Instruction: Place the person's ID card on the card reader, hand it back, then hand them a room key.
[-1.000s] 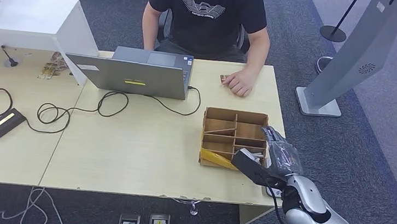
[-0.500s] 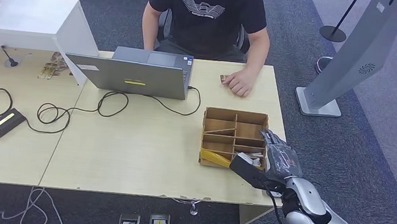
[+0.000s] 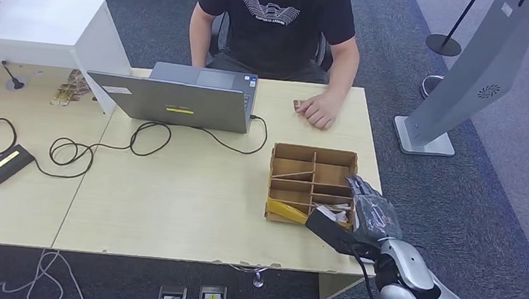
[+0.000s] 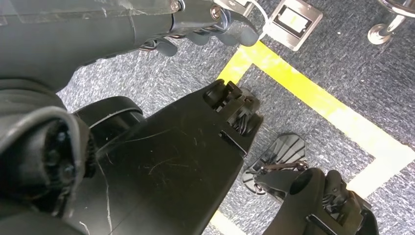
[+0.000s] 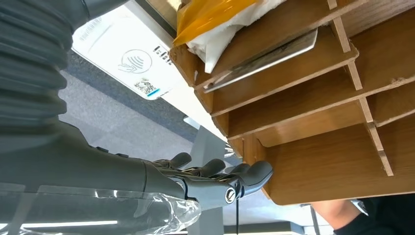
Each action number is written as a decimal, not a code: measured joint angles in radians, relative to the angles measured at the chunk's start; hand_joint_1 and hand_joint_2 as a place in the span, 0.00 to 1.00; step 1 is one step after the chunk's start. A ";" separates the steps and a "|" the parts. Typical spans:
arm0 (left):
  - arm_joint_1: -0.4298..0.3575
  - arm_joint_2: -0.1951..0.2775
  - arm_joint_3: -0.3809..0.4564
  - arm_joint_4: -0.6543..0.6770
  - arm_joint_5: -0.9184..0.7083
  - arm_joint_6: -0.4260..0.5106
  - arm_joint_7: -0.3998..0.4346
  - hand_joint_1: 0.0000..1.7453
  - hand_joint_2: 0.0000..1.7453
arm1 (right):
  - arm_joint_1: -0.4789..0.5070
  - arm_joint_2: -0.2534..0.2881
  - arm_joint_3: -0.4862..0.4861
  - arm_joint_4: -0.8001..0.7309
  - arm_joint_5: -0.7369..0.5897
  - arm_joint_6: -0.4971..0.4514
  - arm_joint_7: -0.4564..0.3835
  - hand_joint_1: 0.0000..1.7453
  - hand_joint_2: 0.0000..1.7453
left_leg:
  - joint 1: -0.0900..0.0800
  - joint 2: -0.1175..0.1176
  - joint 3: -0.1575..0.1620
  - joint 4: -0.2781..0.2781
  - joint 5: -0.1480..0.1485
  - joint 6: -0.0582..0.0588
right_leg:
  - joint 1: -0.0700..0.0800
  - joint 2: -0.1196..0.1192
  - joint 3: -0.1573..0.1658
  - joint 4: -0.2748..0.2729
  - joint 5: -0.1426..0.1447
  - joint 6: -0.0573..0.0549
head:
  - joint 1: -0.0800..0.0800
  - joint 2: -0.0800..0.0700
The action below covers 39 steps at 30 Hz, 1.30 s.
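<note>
At the lower right of the head view the right hand (image 3: 366, 216) hovers over the near right corner of the wooden divided organizer (image 3: 311, 185), fingers stretched forward and apart, holding nothing. My guess is that it is there to pick out a card, since this box seems to be where the cards are kept. In the right wrist view the fingertips (image 5: 254, 172) lie just beside the organizer's outer wall, not inside any compartment.

The left hand (image 4: 215, 22) hangs beside the robot's body over the carpet, with fingers loosely curled and nothing in them.

The organizer's nearest compartments hold a yellow plastic bag (image 3: 286, 210) with white paper under it, and next to that a thin flat card (image 5: 266, 53) lying in its slot, possibly a room key; I cannot tell for certain. The farther compartments look bare.

A white card reader (image 5: 128, 51) lies on the surface (image 3: 192, 186) just beside the organizer at the near edge, within easy reach of the right hand.

Farther up, a grey laptop (image 3: 179, 97) stands open towards the person (image 3: 278, 19), and its cable loops across the surface. The person's hand (image 3: 318, 111) rests on the far edge, holding a small brownish thing (image 3: 297, 106), perhaps the ID card, too small to tell.
</note>
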<state>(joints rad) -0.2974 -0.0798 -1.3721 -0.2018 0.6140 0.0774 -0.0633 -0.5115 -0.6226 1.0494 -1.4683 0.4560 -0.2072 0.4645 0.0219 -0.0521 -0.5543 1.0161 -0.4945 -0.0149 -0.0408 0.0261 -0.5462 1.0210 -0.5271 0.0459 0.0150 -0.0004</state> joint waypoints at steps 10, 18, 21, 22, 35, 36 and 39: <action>0.001 -0.001 0.005 0.000 -0.004 0.000 0.000 0.00 0.00 | 0.009 0.004 0.011 0.001 0.000 -0.020 -0.009 0.00 1.00 | 0.000 0.000 0.000 0.000 0.000 0.000 | 0.000 0.000 0.000 0.000 0.000 0.000 | 0.000 0.000; 0.001 0.000 0.005 0.000 -0.005 0.000 0.002 0.00 0.00 | 0.016 0.012 0.016 0.008 0.000 -0.024 -0.024 0.00 1.00 | 0.000 0.000 0.000 0.000 0.000 0.000 | 0.000 0.000 0.000 0.000 0.000 0.000 | 0.000 0.000; 0.002 0.000 0.005 0.000 -0.005 0.000 0.002 0.00 0.00 | 0.017 0.015 0.016 0.010 -0.001 -0.026 -0.026 0.00 1.00 | 0.000 0.000 0.000 0.000 0.000 0.000 | 0.000 0.000 0.000 0.000 0.000 0.000 | 0.000 0.000; 0.002 0.000 0.005 0.000 -0.005 0.000 0.002 0.00 0.00 | 0.018 0.016 0.016 0.011 -0.001 -0.027 -0.027 0.00 1.00 | 0.000 0.000 0.000 0.000 0.000 0.000 | 0.000 0.000 0.000 0.000 0.000 0.000 | 0.000 0.000; 0.002 0.000 0.005 0.000 -0.014 0.000 0.007 0.00 0.00 | 0.017 0.029 0.016 0.012 0.004 -0.037 -0.041 0.00 1.00 | 0.000 0.000 0.000 0.000 0.000 0.000 | 0.000 0.000 0.000 0.000 0.000 0.000 | 0.000 0.000; 0.002 0.000 0.005 0.000 -0.014 0.000 0.007 0.00 0.00 | 0.017 0.030 0.016 0.012 0.004 -0.037 -0.042 0.00 1.00 | 0.000 0.000 0.000 0.000 0.000 0.000 | 0.000 0.000 0.000 0.000 0.000 0.000 | 0.000 0.000; 0.002 0.000 0.005 0.000 -0.014 0.000 0.008 0.00 0.00 | 0.017 0.032 0.016 0.012 0.005 -0.038 -0.043 0.00 1.00 | 0.000 0.000 0.000 0.000 0.000 0.000 | 0.000 0.000 0.000 0.000 0.000 0.000 | 0.000 0.000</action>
<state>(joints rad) -0.2955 -0.0802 -1.3668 -0.2018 0.5999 0.0774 -0.0549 -0.4940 -0.5903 1.0655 -1.4564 0.4607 -0.2449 0.4212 0.0218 -0.0522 -0.5545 1.0161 -0.4945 -0.0149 -0.0408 0.0259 -0.5462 1.0210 -0.5271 0.0459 0.0153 -0.0004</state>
